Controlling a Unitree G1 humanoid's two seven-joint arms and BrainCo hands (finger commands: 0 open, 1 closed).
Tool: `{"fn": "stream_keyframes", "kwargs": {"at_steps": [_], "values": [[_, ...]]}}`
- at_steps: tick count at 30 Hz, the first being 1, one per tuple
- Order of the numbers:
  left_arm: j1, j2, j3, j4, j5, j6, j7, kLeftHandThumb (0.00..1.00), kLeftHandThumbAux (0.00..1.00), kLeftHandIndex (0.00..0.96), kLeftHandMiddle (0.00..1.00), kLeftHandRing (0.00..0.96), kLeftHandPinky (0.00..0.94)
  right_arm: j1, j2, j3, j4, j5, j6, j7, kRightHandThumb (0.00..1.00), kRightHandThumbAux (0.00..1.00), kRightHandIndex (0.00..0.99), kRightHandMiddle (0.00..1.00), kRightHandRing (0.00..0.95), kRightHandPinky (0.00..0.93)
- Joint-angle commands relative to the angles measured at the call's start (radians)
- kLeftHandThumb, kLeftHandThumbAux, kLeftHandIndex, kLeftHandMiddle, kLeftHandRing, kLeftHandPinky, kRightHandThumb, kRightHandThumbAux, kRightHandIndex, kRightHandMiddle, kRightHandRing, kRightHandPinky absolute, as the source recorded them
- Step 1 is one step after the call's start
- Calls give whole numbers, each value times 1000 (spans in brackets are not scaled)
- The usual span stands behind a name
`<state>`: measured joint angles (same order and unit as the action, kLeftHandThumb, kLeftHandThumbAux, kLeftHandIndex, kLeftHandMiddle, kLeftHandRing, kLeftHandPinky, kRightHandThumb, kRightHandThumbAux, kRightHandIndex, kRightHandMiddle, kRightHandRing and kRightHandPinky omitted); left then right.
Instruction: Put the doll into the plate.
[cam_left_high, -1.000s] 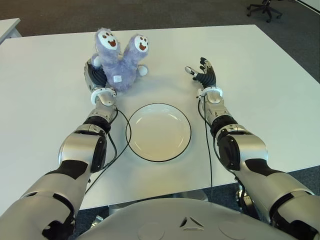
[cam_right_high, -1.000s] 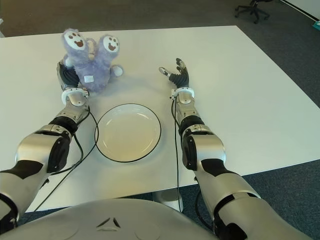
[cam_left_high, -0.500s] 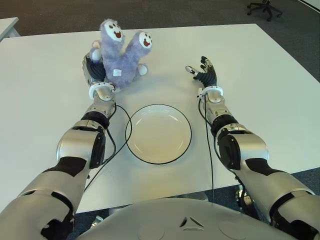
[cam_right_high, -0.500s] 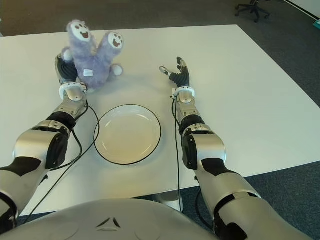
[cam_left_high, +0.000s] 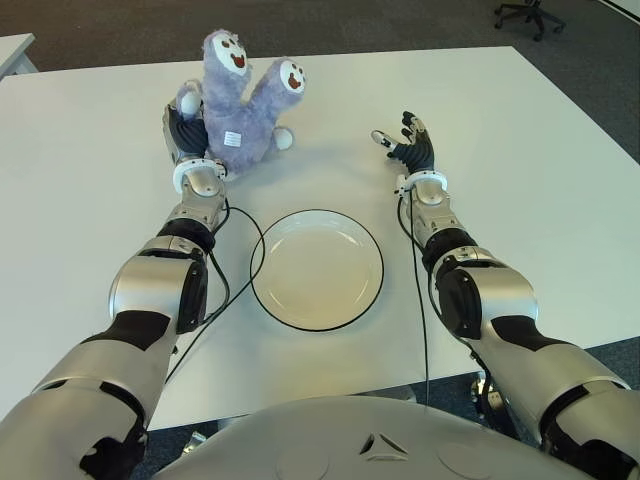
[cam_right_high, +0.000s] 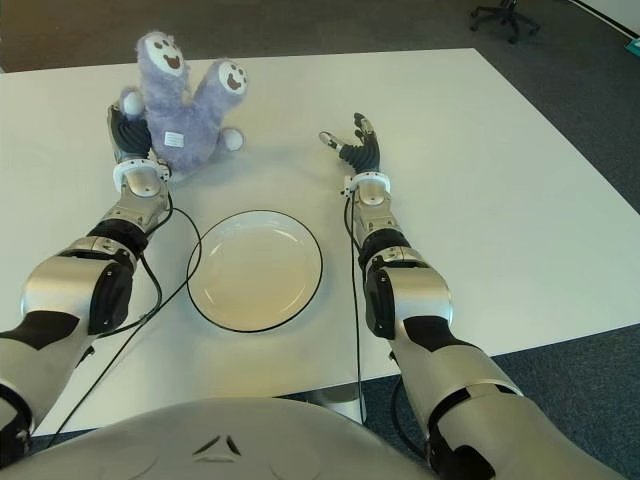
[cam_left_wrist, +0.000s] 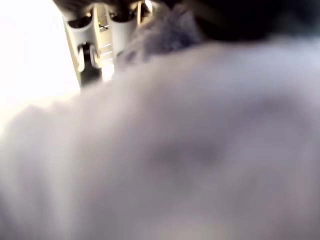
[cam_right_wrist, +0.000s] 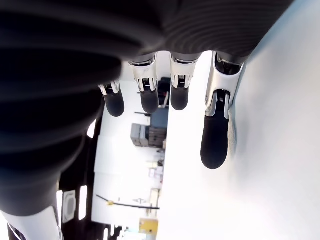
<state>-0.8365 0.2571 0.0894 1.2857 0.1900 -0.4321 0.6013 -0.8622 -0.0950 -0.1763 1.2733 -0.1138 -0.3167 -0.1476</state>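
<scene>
The white table (cam_left_high: 520, 200) fills most of both eye views, with dark floor beyond its far edge and an office chair (cam_left_high: 530, 15) cut off at the top. Near the robot's chest lies the plate (cam_left_high: 317, 268), white with a dark rim and holding nothing, placed centrally between the arms so either could reach it. The doll (cam_left_high: 245, 110), a purple plush with two raised limbs showing brown-and-white paw pads, is on the far side of the plate toward the left, with a white tag on its body. The left hand (cam_left_high: 188, 140) is closed round the doll's arm on its left side, which is probably why it stays upside down; whether it is lifted clear of the table I cannot tell. The left wrist view is filled with blurred fur, so the grasp itself is hidden. The right hand (cam_left_high: 408, 150) shows just right of the plate's far side, fingers (cam_right_wrist: 215, 145) spread and holding nothing.
</scene>
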Motion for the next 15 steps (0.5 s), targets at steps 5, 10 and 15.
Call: {"fn": "stream_keyframes", "kwargs": {"at_steps": [5, 10, 15], "values": [[-29, 18, -7, -3, 5, 12, -22, 843, 666, 410, 546, 796, 792, 114, 25, -8, 80, 12, 100, 13, 63, 721, 81, 55, 34, 35], [-44, 21, -19, -7, 23, 16, 1, 843, 665, 412, 549, 802, 804, 115, 25, -8, 80, 12, 100, 13, 60, 720, 82, 58, 37, 38], [-57, 30, -47, -21, 55, 12, 47, 843, 666, 410, 547, 806, 808, 114, 25, -9, 80, 12, 100, 14, 72, 726, 84, 63, 39, 38]]}}
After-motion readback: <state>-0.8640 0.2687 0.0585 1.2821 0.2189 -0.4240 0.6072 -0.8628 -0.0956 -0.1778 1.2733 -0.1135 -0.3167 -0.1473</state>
